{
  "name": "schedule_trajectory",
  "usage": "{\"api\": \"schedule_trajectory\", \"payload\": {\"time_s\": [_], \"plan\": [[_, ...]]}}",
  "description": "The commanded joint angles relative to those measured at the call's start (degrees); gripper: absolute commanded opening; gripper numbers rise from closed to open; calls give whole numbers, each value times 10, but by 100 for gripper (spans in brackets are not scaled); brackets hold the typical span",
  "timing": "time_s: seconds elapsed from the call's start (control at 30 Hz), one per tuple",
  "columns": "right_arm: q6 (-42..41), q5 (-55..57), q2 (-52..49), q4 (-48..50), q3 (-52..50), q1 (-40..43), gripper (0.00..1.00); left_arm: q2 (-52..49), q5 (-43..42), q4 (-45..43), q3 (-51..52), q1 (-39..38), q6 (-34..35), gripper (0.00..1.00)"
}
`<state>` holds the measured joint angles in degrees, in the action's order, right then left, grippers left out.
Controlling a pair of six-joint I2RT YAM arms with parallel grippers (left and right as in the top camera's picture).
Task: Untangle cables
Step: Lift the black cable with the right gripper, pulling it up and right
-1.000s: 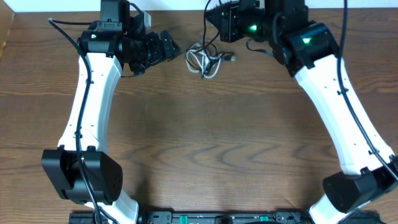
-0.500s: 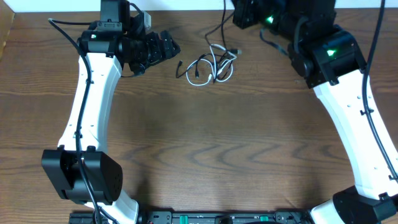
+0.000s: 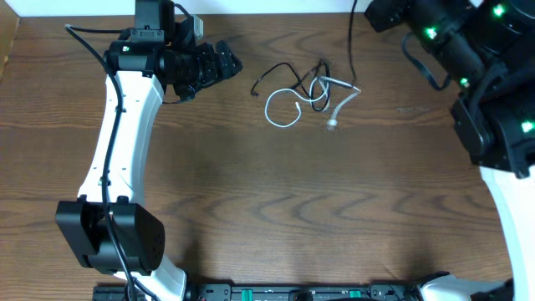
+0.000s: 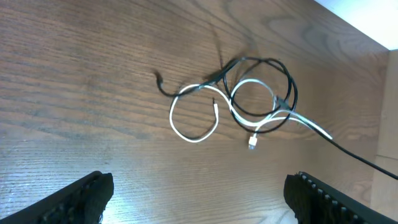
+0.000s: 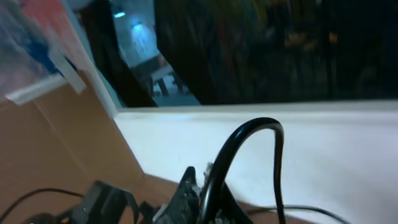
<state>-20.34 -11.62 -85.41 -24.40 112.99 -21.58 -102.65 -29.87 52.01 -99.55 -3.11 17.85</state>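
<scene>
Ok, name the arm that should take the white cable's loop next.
Left. The left end effector is open, empty and near the tangle, with the loop of the white cable lying flat in its wrist view. The right end effector is shut on the black cable, off at the far right corner.

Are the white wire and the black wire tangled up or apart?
Tangled. In the left wrist view, the black cable loops over the white cable, and they cross in several spots.
</scene>
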Motion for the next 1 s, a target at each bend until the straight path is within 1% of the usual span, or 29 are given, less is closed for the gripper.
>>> {"api": "schedule_trajectory", "payload": {"time_s": [0.0,0.13,0.23,0.33,0.47,0.53,0.6,0.7,0.8,0.97], "plan": [[-18,10,-34,4,-2,-5,1,-1,-5,0,9,1,1,93],[-22,21,-35,45,-2,2,1,-1,-5,7,9,1,1,93],[-23,41,-30,101,-2,17,1,-1,-5,6,9,1,1,93],[-25,73,-24,171,-2,31,1,-1,-5,6,9,1,1,93],[-68,124,-21,300,-2,43,2,-1,-5,6,9,1,1,93],[-73,141,-20,359,-2,47,1,-1,-5,6,9,1,1,93],[-73,147,-19,383,-2,47,1,-1,-5,6,9,1,1,93],[-60,140,-19,383,-2,47,1,-1,-5,5,9,2,1,93],[-12,134,-20,337,-2,46,1,-1,-5,3,9,2,1,93],[-20,153,-25,275,-2,46,1,-1,-5,3,9,1,1,93]]}}
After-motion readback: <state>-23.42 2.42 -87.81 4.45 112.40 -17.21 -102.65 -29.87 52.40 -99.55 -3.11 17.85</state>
